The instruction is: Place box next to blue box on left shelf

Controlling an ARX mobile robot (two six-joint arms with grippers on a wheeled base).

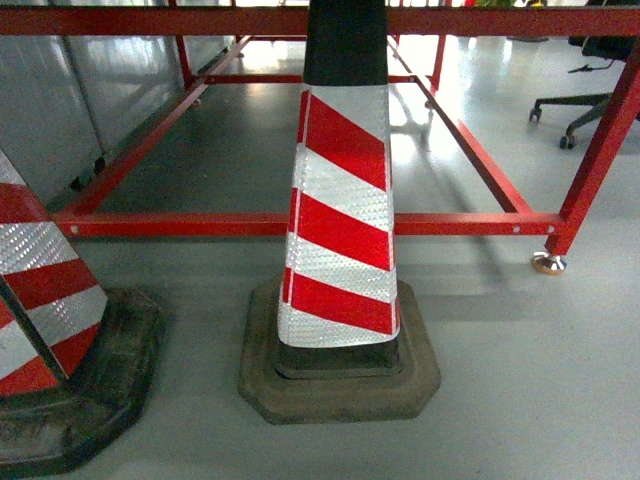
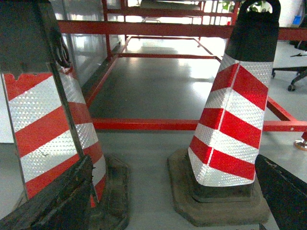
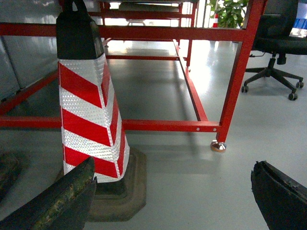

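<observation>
the blue box and the left shelf do not appear in any of the three views, so their location cannot be stated.

the head view is filled by a red-and-white striped traffic cone standing upright on its dark rubber base on the grey floor. a second cone stands at the left edge, partly cut off. both stand just in front of the red tubular frame, probably to mark off that frame as a barrier. an office chair stands well apart at the upper right.

the left pincer shows only as two dark fingers at the bottom corners of its wrist view, spread wide with nothing between them. the right pincer is likewise spread and empty, its fingers framing the floor beside the cone.

both arms are carried low and forward, aimed at the floor, which suggests a travel or search posture rather than a grasp. judged from this, the task is at an early stage: the box is not yet held, and the base probably needs to reorient to bring box and shelf into view.
</observation>
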